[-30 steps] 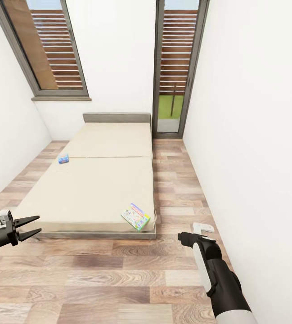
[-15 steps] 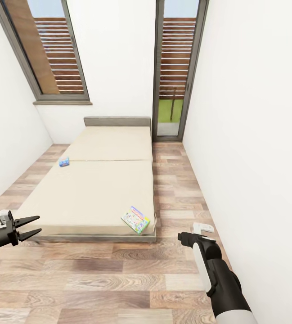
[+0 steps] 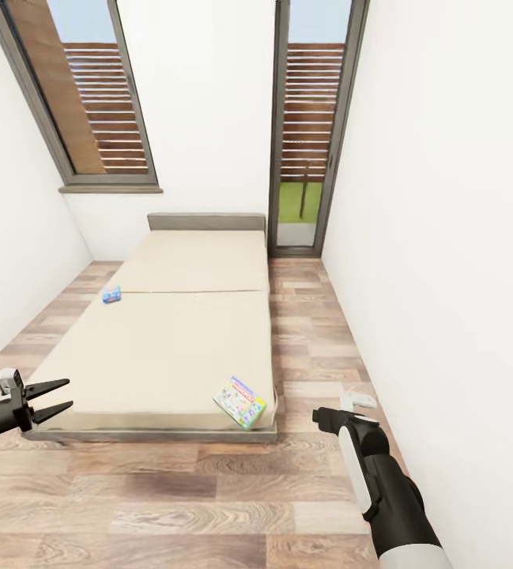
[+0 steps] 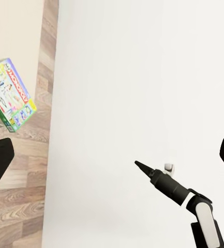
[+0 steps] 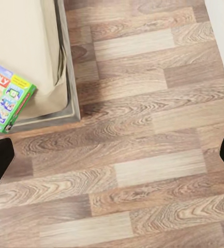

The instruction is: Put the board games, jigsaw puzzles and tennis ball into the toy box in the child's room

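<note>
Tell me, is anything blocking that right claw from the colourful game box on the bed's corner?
Nothing visible does: only bare wood floor lies between the right gripper and the game box on the bed.

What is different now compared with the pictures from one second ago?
Only the camera moved: the whole view slid down the picture. The green-and-white board game and the small blue board game lie in the same spots on the bed. Left gripper is open as before; nothing was grasped.

The view tilted up over the last second, leaving the bed (image 3: 161, 332) and its green-and-white board game (image 3: 240, 401) slightly lower in view, ahead of both jaws, more wall showing above.
</note>
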Robot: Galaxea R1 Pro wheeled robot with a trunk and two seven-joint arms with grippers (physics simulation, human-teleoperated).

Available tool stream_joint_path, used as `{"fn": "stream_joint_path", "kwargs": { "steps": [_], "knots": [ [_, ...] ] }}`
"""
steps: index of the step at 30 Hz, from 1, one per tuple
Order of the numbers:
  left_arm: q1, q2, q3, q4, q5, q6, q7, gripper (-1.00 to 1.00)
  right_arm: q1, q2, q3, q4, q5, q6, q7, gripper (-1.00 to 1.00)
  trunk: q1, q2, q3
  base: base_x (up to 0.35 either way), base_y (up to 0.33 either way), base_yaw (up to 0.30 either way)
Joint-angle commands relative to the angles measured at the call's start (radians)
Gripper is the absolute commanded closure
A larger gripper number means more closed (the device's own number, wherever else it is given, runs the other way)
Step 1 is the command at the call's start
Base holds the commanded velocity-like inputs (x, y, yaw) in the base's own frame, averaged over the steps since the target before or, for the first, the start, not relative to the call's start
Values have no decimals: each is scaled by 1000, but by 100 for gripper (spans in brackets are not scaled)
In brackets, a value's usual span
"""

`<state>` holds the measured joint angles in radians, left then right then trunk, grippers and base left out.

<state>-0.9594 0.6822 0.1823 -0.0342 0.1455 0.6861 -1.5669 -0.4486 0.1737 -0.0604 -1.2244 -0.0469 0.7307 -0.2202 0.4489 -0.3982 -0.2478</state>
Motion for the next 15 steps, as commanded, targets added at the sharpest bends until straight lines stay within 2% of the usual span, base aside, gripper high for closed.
{"fn": "stream_joint_path", "kwargs": {
  "steps": [1,6,15],
  "knots": [
    [-1,0,-3,0,2,10,-4,-100,-1,1,-1,-1,-5,4,-5,-100,1,-2,0,264,90,0],
    [-1,0,-3,0,2,7,-4,-100,-1,1,-1,-1,-5,1,-5,-100,1,-2,8,205,45,0],
    [-1,2,-3,0,2,6,-4,-100,-1,1,-1,0,-5,-13,-5,-100,1,-2,23,37,7,0]
  ]
}}
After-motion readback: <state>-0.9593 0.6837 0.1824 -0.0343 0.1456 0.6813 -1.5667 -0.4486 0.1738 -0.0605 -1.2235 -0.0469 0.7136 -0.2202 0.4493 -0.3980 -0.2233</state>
